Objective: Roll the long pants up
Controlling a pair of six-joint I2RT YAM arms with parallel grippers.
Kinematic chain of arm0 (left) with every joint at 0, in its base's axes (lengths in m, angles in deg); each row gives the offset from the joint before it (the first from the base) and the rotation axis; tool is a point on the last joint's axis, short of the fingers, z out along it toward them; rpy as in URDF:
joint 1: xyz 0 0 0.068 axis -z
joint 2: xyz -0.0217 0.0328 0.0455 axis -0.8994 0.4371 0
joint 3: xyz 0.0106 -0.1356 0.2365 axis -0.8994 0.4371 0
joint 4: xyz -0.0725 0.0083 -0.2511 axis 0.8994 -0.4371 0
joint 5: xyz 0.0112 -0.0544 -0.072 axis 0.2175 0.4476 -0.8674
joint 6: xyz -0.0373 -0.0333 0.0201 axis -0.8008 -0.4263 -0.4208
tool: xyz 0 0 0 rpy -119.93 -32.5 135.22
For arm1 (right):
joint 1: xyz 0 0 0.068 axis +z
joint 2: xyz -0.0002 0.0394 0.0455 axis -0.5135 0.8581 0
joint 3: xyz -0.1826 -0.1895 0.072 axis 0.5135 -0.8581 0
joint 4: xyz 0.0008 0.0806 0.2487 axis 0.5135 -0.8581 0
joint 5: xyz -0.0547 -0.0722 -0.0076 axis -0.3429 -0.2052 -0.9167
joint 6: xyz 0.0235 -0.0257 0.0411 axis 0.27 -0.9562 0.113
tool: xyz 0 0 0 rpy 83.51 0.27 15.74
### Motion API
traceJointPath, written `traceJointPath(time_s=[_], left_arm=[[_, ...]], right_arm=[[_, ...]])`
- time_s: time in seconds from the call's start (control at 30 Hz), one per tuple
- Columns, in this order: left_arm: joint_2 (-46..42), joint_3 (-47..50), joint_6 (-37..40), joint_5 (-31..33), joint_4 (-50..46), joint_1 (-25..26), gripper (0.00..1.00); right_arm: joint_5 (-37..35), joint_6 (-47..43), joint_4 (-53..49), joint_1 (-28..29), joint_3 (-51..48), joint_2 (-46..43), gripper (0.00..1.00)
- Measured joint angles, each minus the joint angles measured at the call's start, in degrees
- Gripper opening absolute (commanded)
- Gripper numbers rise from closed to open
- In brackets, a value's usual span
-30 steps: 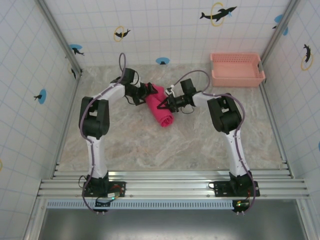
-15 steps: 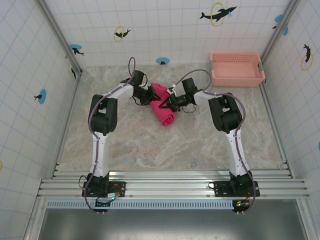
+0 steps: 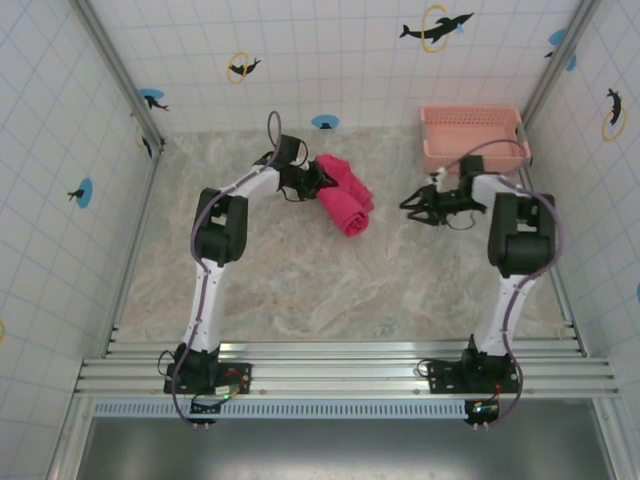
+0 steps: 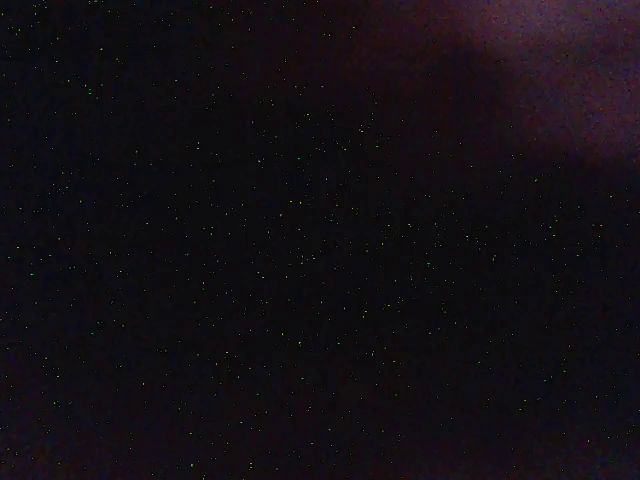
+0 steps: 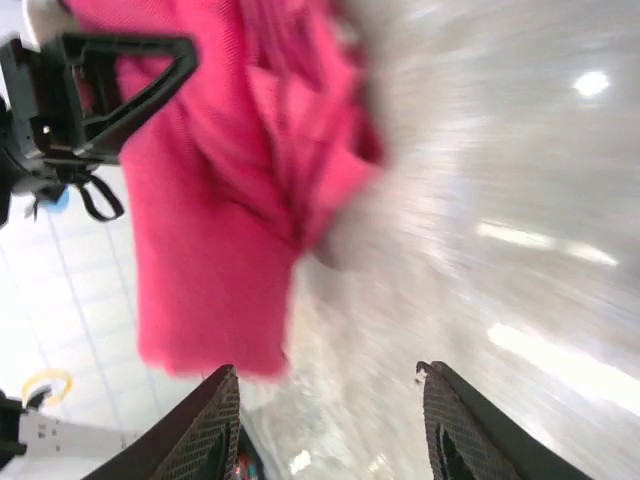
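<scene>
We note the left end effector (image 3: 306,183) up against the left end of the long pants (image 3: 346,196). We cannot tell whether it is pinching the cloth, and the left wrist view is too dark to help. The pants lie as a thick, loose roll near the middle of the counter's (image 3: 300,290) far edge. To their right, well apart from the roll, the right end effector (image 3: 414,207) sits low, its fingers (image 5: 205,430) spread with nothing between them. A pink basket (image 3: 475,152) stands at the far right corner.
</scene>
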Motion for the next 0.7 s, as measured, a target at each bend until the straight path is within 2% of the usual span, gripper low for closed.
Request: traceJointPath(time_s=[0.1,0.23,0.47,0.7], left_arm=[[1.73,-4.52,-4.26,0.07,3.39,-0.46,0.0],[3.8,-11.15,-9.14,0.24,7.02,0.11,0.0],[4.48,-12.79,-19.06,0.26,16.24,3.02,0.0],[8.98,-15.02,-28.63,1.99,25.62,5.46,0.0]], right_arm=[[-5.27,-1.9,-1.95,-3.54,-3.39,-6.88,0.54],[-10.73,-3.43,-1.6,-1.66,-3.43,-11.82,0.55],[-23.12,-3.74,2.71,1.77,-2.54,-12.9,0.56],[-29.86,-1.99,4.26,0.83,-1.9,-12.9,0.57]])
